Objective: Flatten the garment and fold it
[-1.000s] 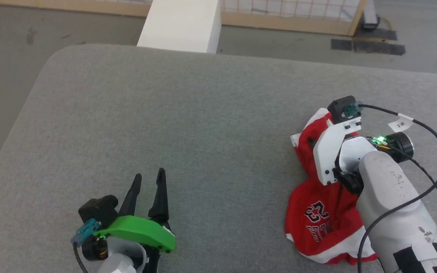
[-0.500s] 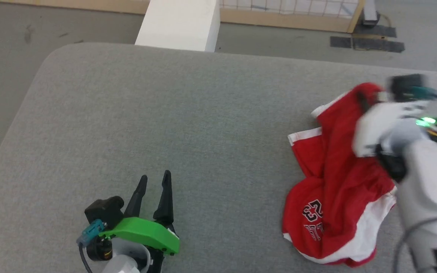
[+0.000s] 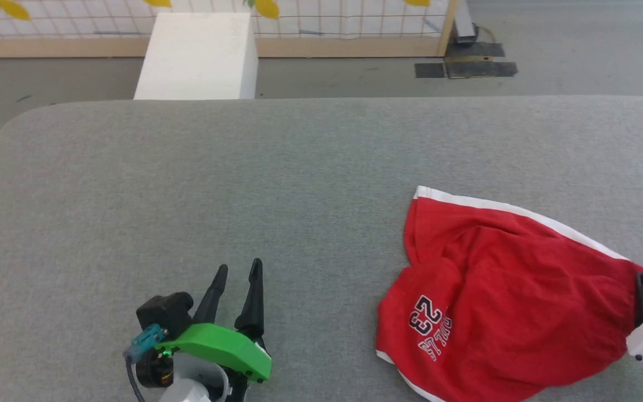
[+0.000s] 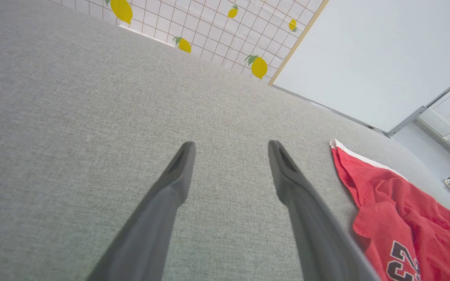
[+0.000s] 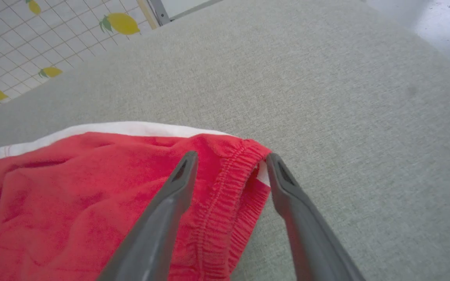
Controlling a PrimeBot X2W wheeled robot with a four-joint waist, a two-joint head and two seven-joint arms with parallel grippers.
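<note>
The right gripper (image 5: 231,158) has its jaws spread and clamps nothing. Its two dark fingers straddle the gathered elastic waistband corner of the red shorts (image 5: 72,187). One fingertip is over the red cloth and the other is just at the corner's edge, next to the bare grey table top (image 5: 346,97). Whether the tips press on the cloth cannot be told. From that corner the shorts spread away to the left of the fingers, rumpled but lying on the table, with a white trim (image 5: 123,128) along the side farthest ahead of the tips.

The left gripper (image 4: 231,144) is likewise released and empty, its fingers over bare table. The shorts lie off to its right, apart from it, the dark "23" print (image 3: 430,312) on the part nearest it. Ahead of its tips, past the table's far edge, stand a white box (image 3: 196,56) and a lemon-printed grid panel (image 4: 217,35).
</note>
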